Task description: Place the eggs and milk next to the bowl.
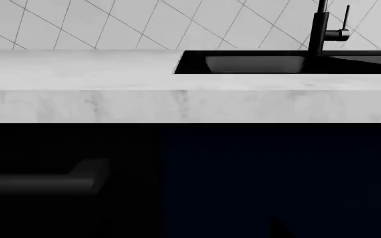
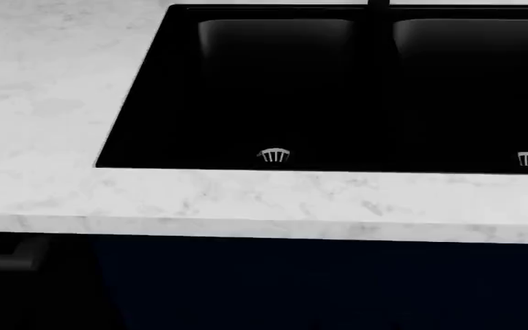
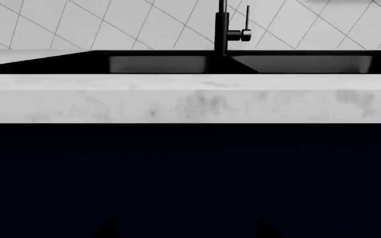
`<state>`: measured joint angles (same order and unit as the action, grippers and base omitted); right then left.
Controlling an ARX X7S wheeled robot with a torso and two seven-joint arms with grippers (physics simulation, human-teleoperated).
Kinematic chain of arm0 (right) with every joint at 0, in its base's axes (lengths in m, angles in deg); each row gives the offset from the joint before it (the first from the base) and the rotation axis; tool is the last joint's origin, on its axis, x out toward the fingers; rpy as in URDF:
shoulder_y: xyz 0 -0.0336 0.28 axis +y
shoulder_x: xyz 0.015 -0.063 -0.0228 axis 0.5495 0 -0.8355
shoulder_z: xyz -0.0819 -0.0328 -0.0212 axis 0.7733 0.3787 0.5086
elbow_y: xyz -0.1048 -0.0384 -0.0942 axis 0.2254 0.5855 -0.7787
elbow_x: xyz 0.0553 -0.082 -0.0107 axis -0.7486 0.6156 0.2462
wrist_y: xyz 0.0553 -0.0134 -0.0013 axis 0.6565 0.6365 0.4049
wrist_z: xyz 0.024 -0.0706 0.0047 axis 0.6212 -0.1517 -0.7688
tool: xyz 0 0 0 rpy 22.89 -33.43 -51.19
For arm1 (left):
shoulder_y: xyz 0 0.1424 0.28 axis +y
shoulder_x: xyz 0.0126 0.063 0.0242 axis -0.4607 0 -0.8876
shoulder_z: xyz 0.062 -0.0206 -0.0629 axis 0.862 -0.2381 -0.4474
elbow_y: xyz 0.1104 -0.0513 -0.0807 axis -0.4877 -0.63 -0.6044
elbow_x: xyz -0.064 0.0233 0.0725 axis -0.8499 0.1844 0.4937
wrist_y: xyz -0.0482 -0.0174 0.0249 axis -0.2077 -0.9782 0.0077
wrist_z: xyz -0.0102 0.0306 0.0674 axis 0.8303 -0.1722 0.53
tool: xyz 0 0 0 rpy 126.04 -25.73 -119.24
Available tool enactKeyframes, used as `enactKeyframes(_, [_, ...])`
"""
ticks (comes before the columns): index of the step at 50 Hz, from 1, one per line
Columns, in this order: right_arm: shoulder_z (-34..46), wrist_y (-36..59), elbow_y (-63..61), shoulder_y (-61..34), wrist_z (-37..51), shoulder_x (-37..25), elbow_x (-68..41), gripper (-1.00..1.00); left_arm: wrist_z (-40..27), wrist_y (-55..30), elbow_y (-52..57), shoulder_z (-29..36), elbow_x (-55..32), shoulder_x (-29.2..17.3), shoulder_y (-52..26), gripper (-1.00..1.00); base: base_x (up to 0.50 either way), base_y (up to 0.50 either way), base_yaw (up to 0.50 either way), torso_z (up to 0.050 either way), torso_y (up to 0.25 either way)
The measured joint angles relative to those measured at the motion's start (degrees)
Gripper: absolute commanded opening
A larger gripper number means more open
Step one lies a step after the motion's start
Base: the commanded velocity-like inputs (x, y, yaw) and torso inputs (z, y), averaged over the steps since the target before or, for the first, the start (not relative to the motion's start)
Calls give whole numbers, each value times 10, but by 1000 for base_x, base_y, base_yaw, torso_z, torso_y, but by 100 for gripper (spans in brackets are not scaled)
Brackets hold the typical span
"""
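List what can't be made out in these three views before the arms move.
- Eggs, milk, bowl: in no view; only the marble counter and black double sink show.
- Both grippers: only dark fingertips faintly show in the wrist views, state unknown.
- Faucet: top cut off by the frame edge in both wrist views.
- Cabinet front: too dark for detail; a handle barely shows.

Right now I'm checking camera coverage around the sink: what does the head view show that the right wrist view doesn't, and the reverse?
Only the head view shows the two small silvery drain strainers on the basin floors and a black cabinet handle at the lower left. Only the right wrist view shows the tall black faucet and the white diagonal-tiled wall behind it. Both share the white marble countertop, the black double-basin sink and the dark blue cabinet front. Neither shows eggs, milk or bowl.
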<state>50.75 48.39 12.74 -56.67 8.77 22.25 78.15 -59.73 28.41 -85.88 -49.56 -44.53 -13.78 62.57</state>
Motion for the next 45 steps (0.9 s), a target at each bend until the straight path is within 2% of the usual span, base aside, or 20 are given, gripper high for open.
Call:
enactKeyframes(13, [15, -8, 6, 4, 18, -14, -12, 100, -20, 7, -2, 21, -8, -17, 0, 100, 0, 0, 0, 0, 0])
enactKeyframes(31, [40, 4, -5, -3, 49, -30, -24, 100, -33, 7, 5, 49, -20, -40, 1, 100, 0, 0, 0, 50, 0])
enactKeyframes(45, [52, 64, -66, -22, 74, -45, -23, 100, -31, -22, 65, 54, -48, -63, 1, 100, 0, 0, 0, 50, 0])
